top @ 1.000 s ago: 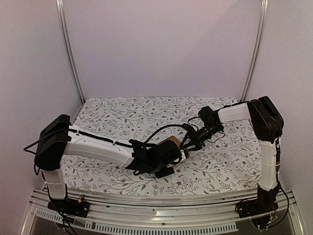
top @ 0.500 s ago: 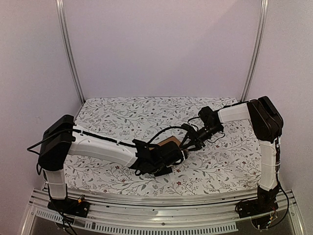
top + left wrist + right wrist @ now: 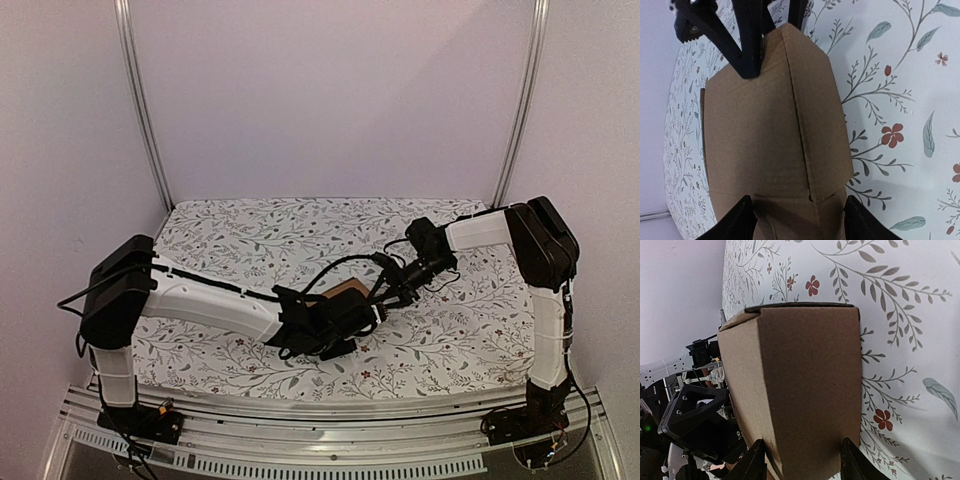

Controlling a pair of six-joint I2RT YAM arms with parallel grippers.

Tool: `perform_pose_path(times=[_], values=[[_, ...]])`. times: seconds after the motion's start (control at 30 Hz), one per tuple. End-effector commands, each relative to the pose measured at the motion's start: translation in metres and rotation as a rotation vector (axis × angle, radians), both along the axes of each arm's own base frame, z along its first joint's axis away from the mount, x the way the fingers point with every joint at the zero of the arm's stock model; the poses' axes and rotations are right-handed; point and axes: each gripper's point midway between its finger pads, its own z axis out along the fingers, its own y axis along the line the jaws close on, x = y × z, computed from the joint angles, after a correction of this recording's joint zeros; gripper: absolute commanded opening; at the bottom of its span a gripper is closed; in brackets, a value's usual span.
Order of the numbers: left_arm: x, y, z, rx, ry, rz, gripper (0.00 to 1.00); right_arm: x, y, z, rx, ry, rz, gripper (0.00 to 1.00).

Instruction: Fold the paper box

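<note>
The right gripper (image 3: 802,441) clamps the paper box (image 3: 800,375); the left gripper (image 3: 799,198) straddles its near-left end, grip impossible to tell.

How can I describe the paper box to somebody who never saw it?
Look at the floral tablecloth. Near its middle, between the left arm and the right arm, is the paper box. It is the only plain brown cardboard thing there.

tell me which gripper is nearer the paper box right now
Right, though only just. The right gripper grips one end of the paper box between its fingers; the left gripper straddles the opposite end, contact unclear.
</note>
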Motion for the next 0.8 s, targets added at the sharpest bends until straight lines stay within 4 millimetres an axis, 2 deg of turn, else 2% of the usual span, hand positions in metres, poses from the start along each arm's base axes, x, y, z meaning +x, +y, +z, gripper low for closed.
perform_pose_path(times=[0.0, 0.13, 0.23, 0.33, 0.43, 0.53, 0.63, 0.7, 0.77], values=[[0.005, -0.006, -0.01, -0.034, 0.007, 0.017, 0.61, -0.005, -0.013, -0.035, -0.118, 0.032, -0.007, 0.49], [0.006, -0.006, -0.013, -0.039, 0.0, 0.024, 0.61, -0.005, -0.013, -0.035, -0.118, 0.034, -0.007, 0.49], [0.004, -0.008, -0.006, -0.061, -0.004, 0.018, 0.6, -0.005, -0.013, -0.035, -0.118, 0.034, -0.008, 0.49], [-0.003, -0.015, 0.016, -0.111, -0.004, -0.011, 0.6, -0.005, -0.013, -0.036, -0.118, 0.036, -0.006, 0.49], [-0.012, -0.021, 0.047, -0.188, 0.016, -0.042, 0.62, -0.005, -0.013, -0.037, -0.119, 0.039, -0.006, 0.49], [-0.019, -0.019, 0.08, -0.275, 0.044, -0.058, 0.63, -0.006, -0.013, -0.038, -0.12, 0.04, -0.006, 0.49], [-0.013, -0.004, 0.094, -0.336, 0.084, -0.024, 0.66, -0.006, -0.013, -0.039, -0.12, 0.041, -0.005, 0.49], [0.002, 0.014, 0.092, -0.351, 0.099, 0.047, 0.68, -0.006, -0.013, -0.039, -0.121, 0.042, -0.005, 0.49], [0.025, 0.037, 0.085, -0.359, 0.118, 0.163, 0.7, -0.005, -0.013, -0.039, -0.121, 0.039, -0.004, 0.49]])
